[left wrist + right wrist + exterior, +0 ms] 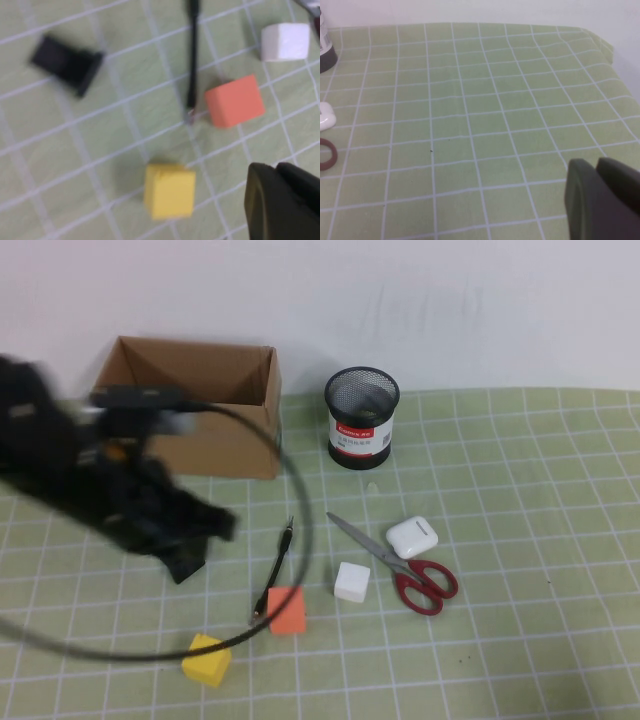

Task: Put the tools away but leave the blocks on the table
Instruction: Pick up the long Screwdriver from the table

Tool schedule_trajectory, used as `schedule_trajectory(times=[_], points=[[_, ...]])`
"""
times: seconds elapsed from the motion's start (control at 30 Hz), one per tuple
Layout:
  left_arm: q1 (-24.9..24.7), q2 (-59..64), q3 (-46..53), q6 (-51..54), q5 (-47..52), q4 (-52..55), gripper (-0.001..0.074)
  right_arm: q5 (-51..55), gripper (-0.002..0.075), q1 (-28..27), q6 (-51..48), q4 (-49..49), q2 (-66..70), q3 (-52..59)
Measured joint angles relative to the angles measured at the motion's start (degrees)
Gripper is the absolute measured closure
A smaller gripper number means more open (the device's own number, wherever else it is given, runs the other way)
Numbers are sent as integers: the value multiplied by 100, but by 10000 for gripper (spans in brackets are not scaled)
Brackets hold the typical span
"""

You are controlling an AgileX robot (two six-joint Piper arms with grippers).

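The thin black pen (272, 575) lies on the green grid table (540, 540), beside the orange block (287, 610). The red-handled scissors (395, 560) lie right of the white block (352, 582). The yellow block (206, 659) sits near the front. My left gripper (205, 525) hovers blurred to the left of the pen, shut and empty. The left wrist view shows it (275, 170) above the pen (192, 65), orange block (235, 100), yellow block (169, 190) and white block (285, 41). My right gripper (595, 165) is shut and empty over bare mat, out of the high view.
A black mesh cup (362, 417) and an open cardboard box (200, 405) stand at the back. A white glossy case (412, 536) lies by the scissors. A small chunky black piece (185, 562) lies under my left arm.
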Motion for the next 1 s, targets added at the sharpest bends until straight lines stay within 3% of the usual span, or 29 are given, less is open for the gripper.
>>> schedule_trajectory(times=[0.3, 0.47, 0.57, 0.77, 1.0], points=[[-871, 1904, -1583, -525, 357, 761, 738, 0, 733, 0, 0, 0, 0, 0], [-1097, 2586, -2297, -622, 534, 1087, 735, 0, 733, 0, 0, 0, 0, 0], [-1111, 2914, -2541, -596, 559, 1183, 687, 0, 733, 0, 0, 0, 0, 0], [-1111, 3474, -2664, -476, 297, 1399, 517, 0, 733, 0, 0, 0, 0, 0], [-1111, 3868, -2686, -719, -59, 1812, 488, 0, 733, 0, 0, 0, 0, 0]])
